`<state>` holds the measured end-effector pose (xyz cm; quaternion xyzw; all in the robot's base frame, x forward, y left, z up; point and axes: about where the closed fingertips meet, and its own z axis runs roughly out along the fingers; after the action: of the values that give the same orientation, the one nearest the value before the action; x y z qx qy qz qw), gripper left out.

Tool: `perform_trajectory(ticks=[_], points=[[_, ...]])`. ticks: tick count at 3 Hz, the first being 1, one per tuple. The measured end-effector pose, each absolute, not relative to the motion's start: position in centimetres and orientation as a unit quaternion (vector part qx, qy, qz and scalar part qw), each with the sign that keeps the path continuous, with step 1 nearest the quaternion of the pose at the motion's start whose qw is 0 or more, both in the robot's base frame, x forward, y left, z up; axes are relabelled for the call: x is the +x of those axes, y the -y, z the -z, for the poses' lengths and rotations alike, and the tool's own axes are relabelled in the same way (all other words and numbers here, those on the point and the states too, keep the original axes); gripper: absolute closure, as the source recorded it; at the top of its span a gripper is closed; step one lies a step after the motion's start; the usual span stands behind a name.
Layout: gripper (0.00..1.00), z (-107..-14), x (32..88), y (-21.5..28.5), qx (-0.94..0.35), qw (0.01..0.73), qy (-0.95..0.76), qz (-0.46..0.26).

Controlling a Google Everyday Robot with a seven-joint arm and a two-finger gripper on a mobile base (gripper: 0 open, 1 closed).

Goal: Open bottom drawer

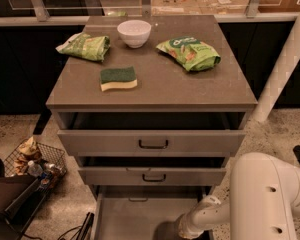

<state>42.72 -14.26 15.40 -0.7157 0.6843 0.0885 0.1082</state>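
The grey cabinet [150,91] has three drawers. The bottom drawer [132,216] is pulled out toward me, showing its pale grey inside, and its front edge runs off the bottom of the view. My gripper [165,231] is a pale shape at the lower edge, over the right part of that drawer's inside. It hangs from the white arm [215,216], which reaches in from the lower right. The top drawer [152,143] and middle drawer [152,176] each stand out a little, with black handles.
On the cabinet top lie a white bowl [134,32], two green bags [85,46] [189,52] and a green-yellow sponge [118,78]. A wire basket of items [32,164] sits on the floor at left. A white post [285,69] stands at right.
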Motion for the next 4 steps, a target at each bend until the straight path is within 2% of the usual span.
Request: perform_trajectory(ticks=[1,2,3,4], points=[[0.94,-15.3,42.7,14.3,-0.715,0.108,-0.685,-0.089],[1.0,-14.7,41.8,14.3,-0.713,0.09,-0.689,-0.097],[1.0,-13.2,38.4,13.7,-0.705,0.056,-0.695,-0.129],[1.0,-13.3,38.7,13.7,-0.705,0.056,-0.696,-0.129]])
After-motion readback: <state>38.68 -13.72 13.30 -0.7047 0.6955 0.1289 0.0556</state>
